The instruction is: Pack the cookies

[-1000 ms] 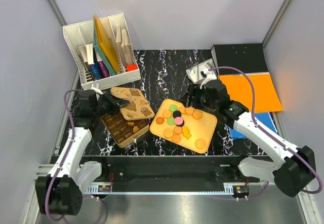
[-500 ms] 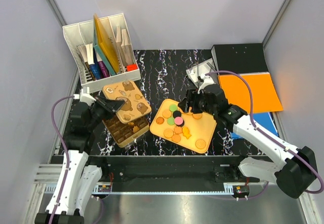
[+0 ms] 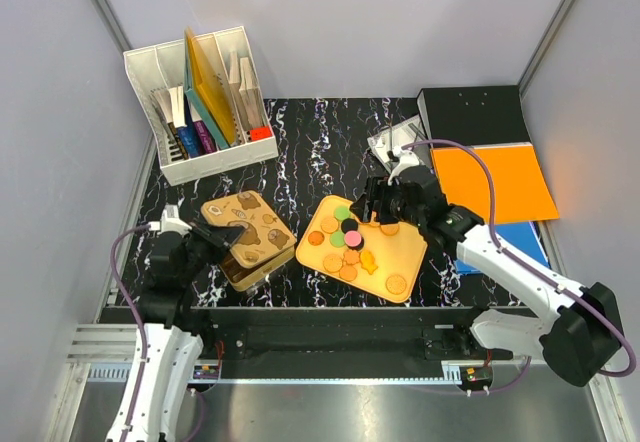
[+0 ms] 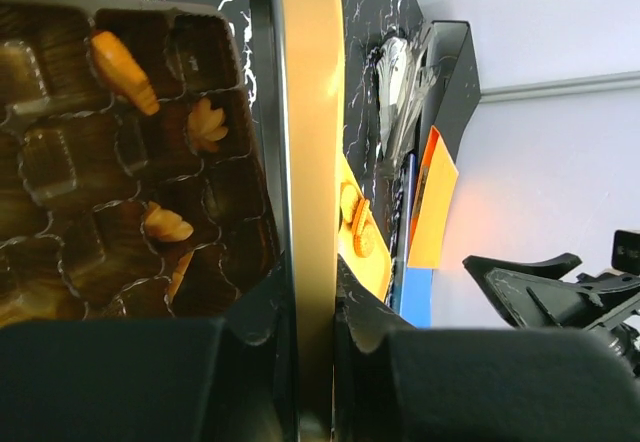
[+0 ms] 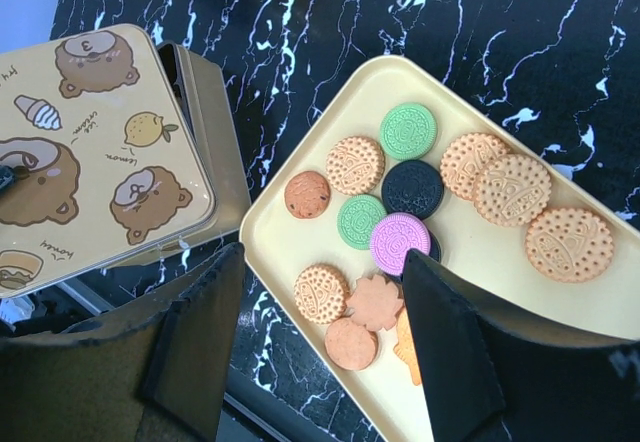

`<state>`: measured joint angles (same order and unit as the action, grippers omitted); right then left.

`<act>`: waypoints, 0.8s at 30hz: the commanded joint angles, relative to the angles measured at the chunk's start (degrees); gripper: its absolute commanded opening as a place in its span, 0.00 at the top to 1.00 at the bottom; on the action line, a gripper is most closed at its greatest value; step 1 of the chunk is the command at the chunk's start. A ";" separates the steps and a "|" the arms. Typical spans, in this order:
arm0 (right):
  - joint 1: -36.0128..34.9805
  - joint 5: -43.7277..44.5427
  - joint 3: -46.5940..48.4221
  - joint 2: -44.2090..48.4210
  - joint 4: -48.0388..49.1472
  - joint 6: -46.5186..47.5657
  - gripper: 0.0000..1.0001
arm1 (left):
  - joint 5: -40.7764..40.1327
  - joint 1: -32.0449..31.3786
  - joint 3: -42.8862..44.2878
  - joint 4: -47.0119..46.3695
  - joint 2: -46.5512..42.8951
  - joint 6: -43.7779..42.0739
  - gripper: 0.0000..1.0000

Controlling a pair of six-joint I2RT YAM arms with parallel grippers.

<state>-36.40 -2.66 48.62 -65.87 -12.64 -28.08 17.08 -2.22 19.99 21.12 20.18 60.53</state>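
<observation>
Lab test booth, plain grey walls (image 3: pixel 350 22), aluminium frame rail (image 3: pixel 330 375), marbled table (image 3: pixel 320 152)

Showing small handwritten words on the tin lid (image 5: pixel 90 152), beside its bear, ice-cream and lemon drawings: reading roughly "lemon" and "honey", the others being too small to make out. Embossing on the cookies (image 5: pixel 400 245) being too fine to read.

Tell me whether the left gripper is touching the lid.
Touching. The left wrist view shows the lid's edge clamped in the left gripper.
</observation>
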 commanded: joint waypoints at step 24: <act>-0.51 -9.21 7.98 -10.60 3.42 -1.19 0.20 | -5.22 2.13 6.55 8.06 5.74 -2.08 0.81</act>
<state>-36.49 -9.87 53.34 -76.47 -11.38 -28.80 13.06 -0.36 22.61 30.46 25.19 60.88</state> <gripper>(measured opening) 0.798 0.185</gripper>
